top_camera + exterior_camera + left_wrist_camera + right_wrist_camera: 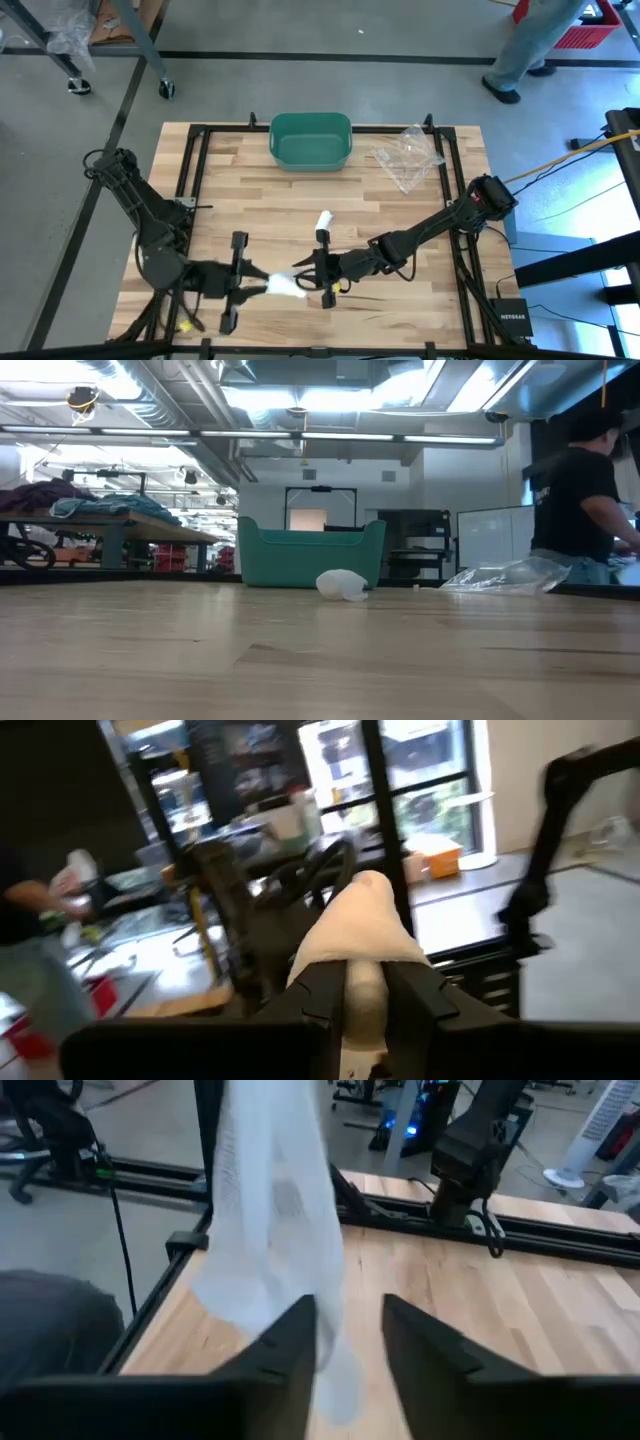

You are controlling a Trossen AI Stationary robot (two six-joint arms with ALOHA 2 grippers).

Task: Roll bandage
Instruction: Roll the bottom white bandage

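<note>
**Bandage held by the left gripper, rolling incomplete**

The bandage (283, 285) is off the table near its front edge, between the 2 arms. The left gripper (243, 287) is clamped on one end; its wrist view shows the white cloth (358, 935) pinched between both fingers. The right gripper (318, 277) stands at the other end. Its wrist view shows gauze (275, 1230) hanging loose beside one finger, the jaws a little apart with bare table visible in the gap; no firm hold is evident.

Progress, as a judgement: the strip appears loose and unwound, so the rolling itself remains to be done.

A second white bundle (322, 220) lies mid-table, apart from the green bin (311, 141).

Writing: a box off the table's right front corner reads "NETGEAR" (512, 316). No other legible text.
</note>
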